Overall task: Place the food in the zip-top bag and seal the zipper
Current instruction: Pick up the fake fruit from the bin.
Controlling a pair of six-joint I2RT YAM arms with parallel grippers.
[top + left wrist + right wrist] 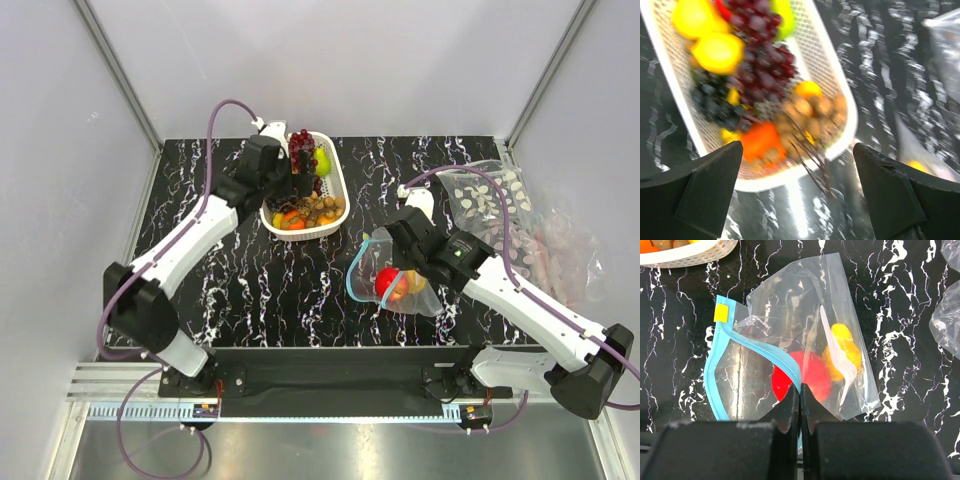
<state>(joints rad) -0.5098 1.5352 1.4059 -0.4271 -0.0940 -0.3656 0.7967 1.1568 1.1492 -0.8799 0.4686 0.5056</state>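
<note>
From above, the black, white-veined counter (240,290) carries a white slotted basket (335,205) slightly left of centre. It is heaped with glossy toy food, among it dark purple grapes (301,143) and a green pear (322,160). The left fingers (300,180) hang over the basket. The zip-top bag (425,298) lies near the middle of the counter, to the right of the basket and apart from it. Its long axis runs left to right, and the mouth faces left toward the basket. The right fingers (392,262) are on the bag's edge. A clear bag patterned with white ovals (485,195) lies far right, with crumpled clear plastic (565,260) beside it.

The left wrist view is blurred. The two dark fingers stand wide apart with nothing between them. Below them is the basket's mesh wall with its rounded rim, holding grapes, yellow pieces (720,50), an orange piece (762,141) and a brown knobbly cluster (810,114).

In the right wrist view the fingers are pressed fully together, pinching the zipper (765,347). It is a smooth teal-blue strip with a small yellow tab (721,313) at its far end. Its two halves bow apart into an open loop running from the tab toward the camera. The film is thin, creased and shiny. Inside lie a red apple (815,372) and a yellow fruit (846,346), touching each other.
</note>
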